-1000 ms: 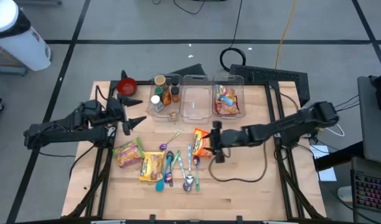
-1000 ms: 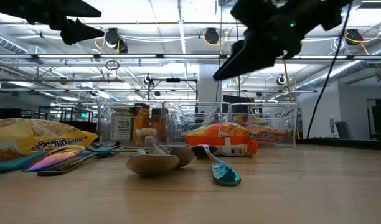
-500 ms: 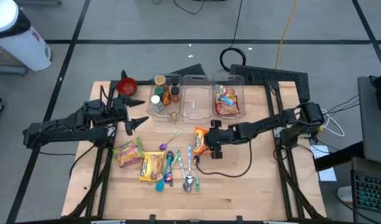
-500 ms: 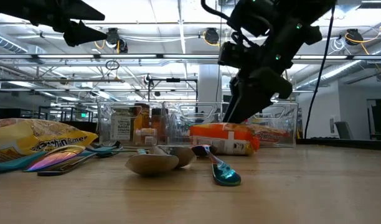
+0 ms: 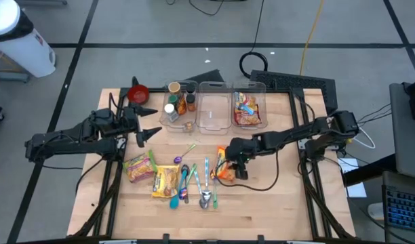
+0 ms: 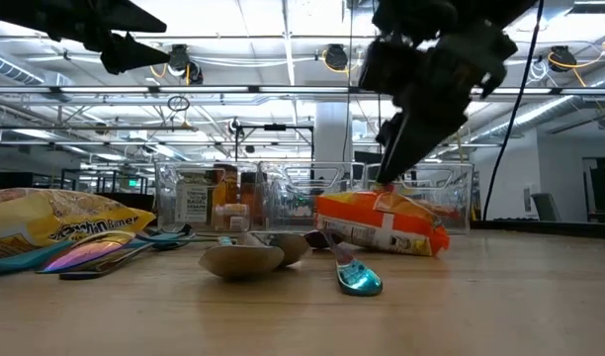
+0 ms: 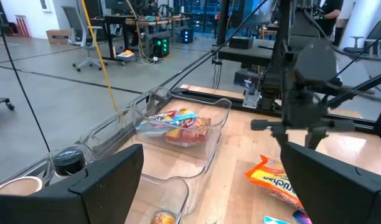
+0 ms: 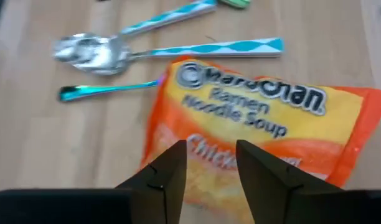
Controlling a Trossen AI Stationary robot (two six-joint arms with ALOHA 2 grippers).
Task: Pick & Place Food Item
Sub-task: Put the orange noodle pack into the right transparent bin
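Right gripper (image 5: 226,165) just over orange ramen packet (image 5: 224,169) — left gripper (image 5: 148,123) open

- Table (image 5: 275,203): pale, matt wood.
- Ramen packet (image 8: 253,134): glossy orange plastic film.
- Bins (image 5: 213,112): clear, smooth plastic.
- Spoon (image 8: 91,51): shiny metal bowl.

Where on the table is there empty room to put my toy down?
The near strip of the table, below the spoons and ramen packets, is bare. So is the right side beyond the orange ramen packet. The middle and the far edge, with its clear bins, are crowded.
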